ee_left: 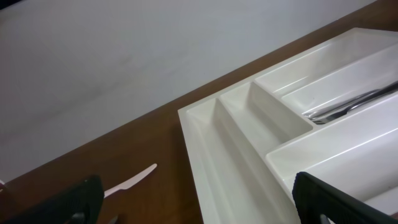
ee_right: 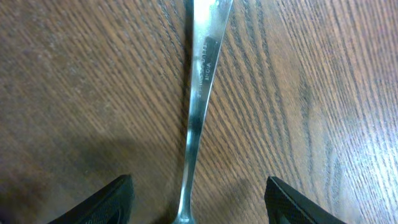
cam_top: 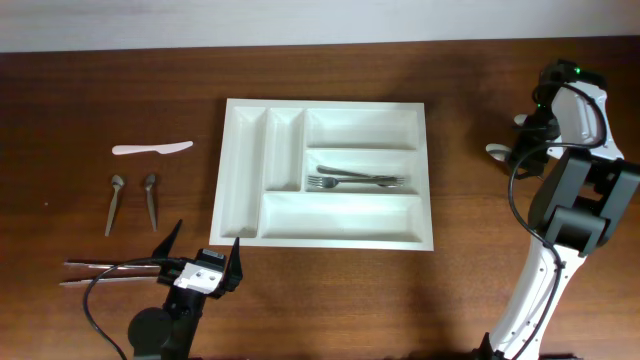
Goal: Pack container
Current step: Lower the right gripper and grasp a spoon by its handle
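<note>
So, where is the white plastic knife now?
In the overhead view, the knife lies on the table, left of the tray and just beyond the two spoons, touching neither.

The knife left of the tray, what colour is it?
The knife is white, seen best in the overhead view.

White container, silvery forks, white knife, grey spoons, dark brown wood-grain table.

It looked like a robotics lab: a wooden table against a plain white wall, with cabled left arm and right arm at it.
</note>
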`<state>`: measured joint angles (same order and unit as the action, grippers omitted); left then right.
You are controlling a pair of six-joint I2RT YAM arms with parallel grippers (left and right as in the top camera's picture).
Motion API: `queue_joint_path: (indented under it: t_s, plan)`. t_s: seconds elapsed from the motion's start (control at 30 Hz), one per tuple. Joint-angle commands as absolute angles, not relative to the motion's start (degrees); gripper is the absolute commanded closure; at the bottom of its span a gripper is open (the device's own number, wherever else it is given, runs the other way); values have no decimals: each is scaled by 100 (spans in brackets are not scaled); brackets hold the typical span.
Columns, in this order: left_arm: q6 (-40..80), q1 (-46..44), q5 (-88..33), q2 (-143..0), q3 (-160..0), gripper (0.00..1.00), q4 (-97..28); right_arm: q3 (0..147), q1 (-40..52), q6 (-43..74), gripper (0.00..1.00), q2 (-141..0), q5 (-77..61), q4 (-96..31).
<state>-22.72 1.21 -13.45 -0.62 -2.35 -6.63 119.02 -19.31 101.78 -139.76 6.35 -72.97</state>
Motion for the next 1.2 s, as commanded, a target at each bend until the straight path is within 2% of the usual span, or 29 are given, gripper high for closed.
queue_joint_path:
  t_s: [0.0, 0.2, 0.3, 0.33, 0.4, 0.73, 0.93, 1.17]
  plan:
    - [-2196, 139, -1330, -30, -191, 1, -657, 11865, -1997, 10248, 32, -14191, 659, -7323]
    - [-2198, 139, -1330, -30, -191, 1, -657, 11861, -2001, 10243, 32, -14204, 633, -7323]
    - [-2198, 139, -1330, -30, -191, 1, -657, 11861, -2001, 10182, 50, -14204, 622, -7330]
    - [-2196, 139, -1330, -30, -191, 1, -657, 11861, -2001, 10103, 62, -14204, 622, -7321]
    - [-2198, 139, -1330, -30, -191, 1, -657, 11861, -2001, 10097, 73, -14204, 626, -7330]
    - [-2198, 139, -1330, -30, -191, 1, -657, 11858, -1994, 10101, 76, -14206, 668, -7365]
    - [-2196, 139, -1330, -30, -191, 1, -657, 11858, -1994, 10099, 96, -14215, 668, -7365]
    - [-2196, 139, -1330, -30, -191, 1, -657, 11863, -1997, 10079, 96, -14212, 729, -7367]
